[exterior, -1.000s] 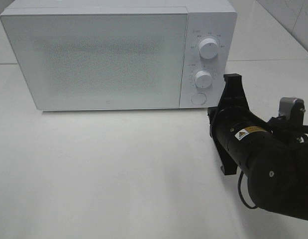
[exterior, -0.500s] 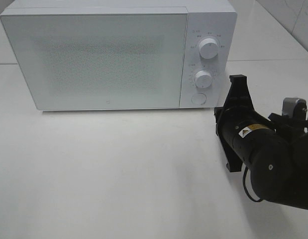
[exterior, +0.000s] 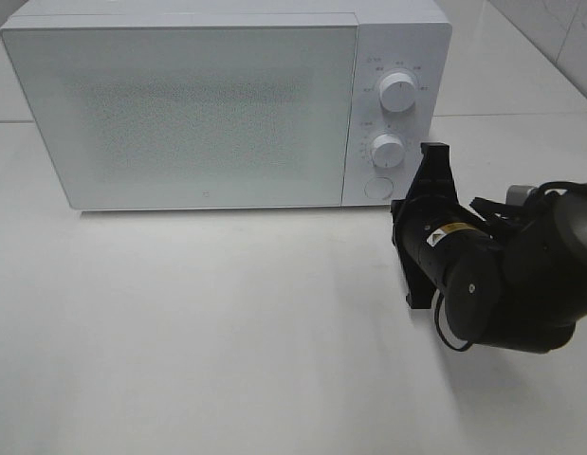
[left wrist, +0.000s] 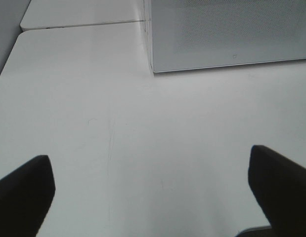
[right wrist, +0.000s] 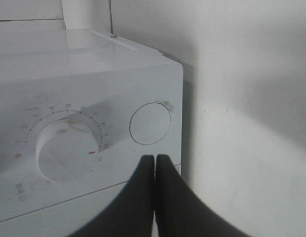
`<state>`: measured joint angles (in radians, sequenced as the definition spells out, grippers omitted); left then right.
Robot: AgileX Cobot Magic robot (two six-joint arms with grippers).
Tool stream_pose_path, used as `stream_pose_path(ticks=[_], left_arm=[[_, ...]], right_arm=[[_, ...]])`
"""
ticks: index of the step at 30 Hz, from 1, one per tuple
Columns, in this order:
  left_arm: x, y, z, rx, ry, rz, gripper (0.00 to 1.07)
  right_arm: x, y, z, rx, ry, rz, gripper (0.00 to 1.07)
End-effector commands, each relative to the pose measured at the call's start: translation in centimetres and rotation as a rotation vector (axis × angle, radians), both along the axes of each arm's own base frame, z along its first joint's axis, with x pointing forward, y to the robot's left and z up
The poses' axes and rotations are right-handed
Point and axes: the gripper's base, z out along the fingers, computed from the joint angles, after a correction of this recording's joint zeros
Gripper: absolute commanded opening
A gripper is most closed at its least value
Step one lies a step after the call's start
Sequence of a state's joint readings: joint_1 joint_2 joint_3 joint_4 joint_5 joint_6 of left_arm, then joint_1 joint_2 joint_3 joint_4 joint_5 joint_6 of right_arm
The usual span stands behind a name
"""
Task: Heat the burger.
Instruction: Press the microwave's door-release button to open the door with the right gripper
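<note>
The burger is hidden; no view shows it. The white microwave [exterior: 179, 114] stands at the back of the table with its door closed. My right gripper [exterior: 433, 152] is shut with nothing in it, just to the right of the control panel. In the right wrist view its fingertips [right wrist: 155, 159] point at the panel, a little short of the round button [right wrist: 150, 123]. That button [exterior: 377, 188] sits below the lower knob [exterior: 388, 150]. My left gripper [left wrist: 149, 157] is open over bare table, with nothing between its fingers [left wrist: 21, 192].
The upper knob [exterior: 397, 92] sits above the lower one [right wrist: 68, 148] on the panel. The microwave's front corner [left wrist: 227, 29] shows ahead of the left gripper. The white table [exterior: 179, 322] spreads in front of the microwave, and a tiled wall rises behind it.
The right arm drifted right, then swung back left toward the control panel with its wrist turned. The gripper stayed shut. The microwave door has not moved.
</note>
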<state>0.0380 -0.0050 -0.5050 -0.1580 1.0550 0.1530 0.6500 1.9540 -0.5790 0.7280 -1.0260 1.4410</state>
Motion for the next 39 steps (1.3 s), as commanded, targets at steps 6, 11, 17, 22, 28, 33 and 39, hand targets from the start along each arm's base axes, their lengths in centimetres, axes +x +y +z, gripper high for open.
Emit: stream_pose_path(ticks=[6,11,17,22,28,33,39], left_arm=[[-0.2,0.0,0.0,-0.005,-0.028,0.004,1.0],[-0.2,0.0,0.0,-0.005,-0.028,0.004,1.0],[-0.2,0.0,0.0,-0.005,-0.028,0.004,1.0],[-0.2,0.0,0.0,-0.005,-0.028,0.004,1.0],[-0.2,0.0,0.0,-0.005,-0.028,0.004,1.0],[-0.2,0.0,0.0,-0.005,-0.028,0.004,1.0],[-0.2,0.0,0.0,-0.005,-0.028,0.004,1.0]], right_arm=[[3.0,0.4,-0.7,0.019,0.017,0.01,0.0],[4.2,0.8,-1.1,0.027,0.015,0.002,0.0],[5.5,1.2,-1.9,0.034,0.025,-0.005,0.0],[6.4,0.7,-2.0,0.026,0.017,-0.022,0.0],[7.2,0.2,-2.2,0.021,0.012,-0.039,0.0],[7.9,0.2,-2.1,0.022,-0.007,-0.046,0.0],[8.2,-0.1,-1.2,0.012,-0.106,-0.067,0.0]])
